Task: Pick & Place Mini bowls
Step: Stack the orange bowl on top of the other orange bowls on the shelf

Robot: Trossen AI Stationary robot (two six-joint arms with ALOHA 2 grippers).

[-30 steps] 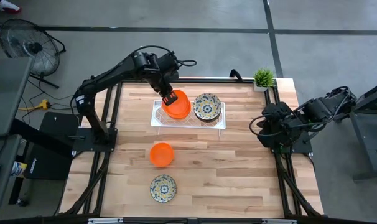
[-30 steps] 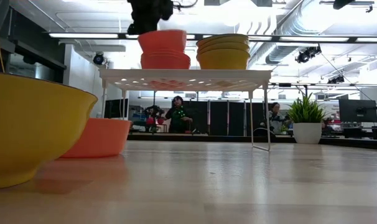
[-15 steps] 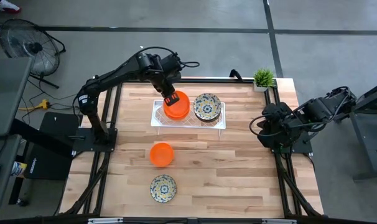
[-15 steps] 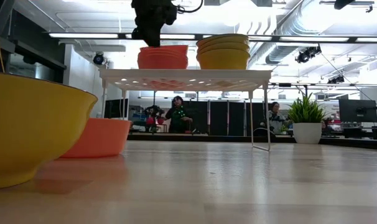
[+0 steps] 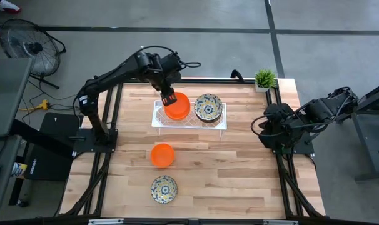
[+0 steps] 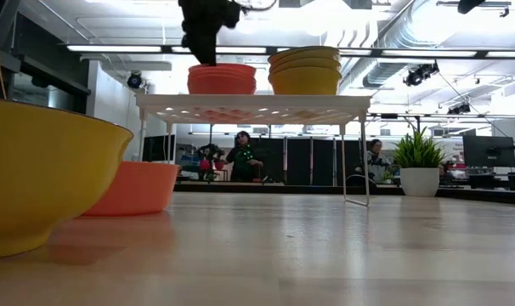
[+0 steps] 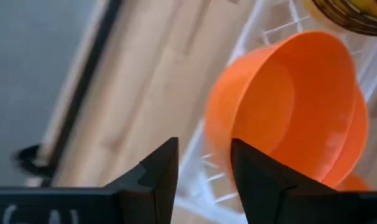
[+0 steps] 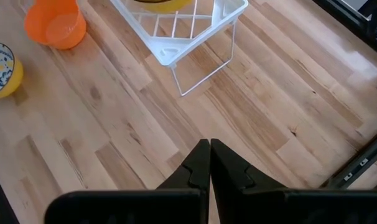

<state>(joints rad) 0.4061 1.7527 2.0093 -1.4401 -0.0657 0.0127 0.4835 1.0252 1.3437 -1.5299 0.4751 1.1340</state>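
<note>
Orange bowls sit nested in a stack (image 5: 178,106) on the left half of the white wire tray (image 5: 222,124), which stands raised on thin legs over the wooden table (image 5: 239,169); just beside them on the tray is a stack of patterned bowls (image 5: 208,107), whose floral insides show only from above; the level view shows just their yellow outsides. The left gripper (image 5: 167,99) hovers at the orange stack's rim, fingers slightly apart with the near rim of the top bowl between them, and whether a finger touches it cannot be made out. How many bowls each stack holds is hard to count. Nearer the front of the table a lone orange bowl (image 5: 162,155) sits apart from a lone patterned bowl (image 5: 164,189); in the low view the latter is cut off at the edge. The right gripper (image 5: 259,127) waits over the table's right side, fingers pressed together. A potted plant (image 5: 264,79) stands at the far right corner.
</note>
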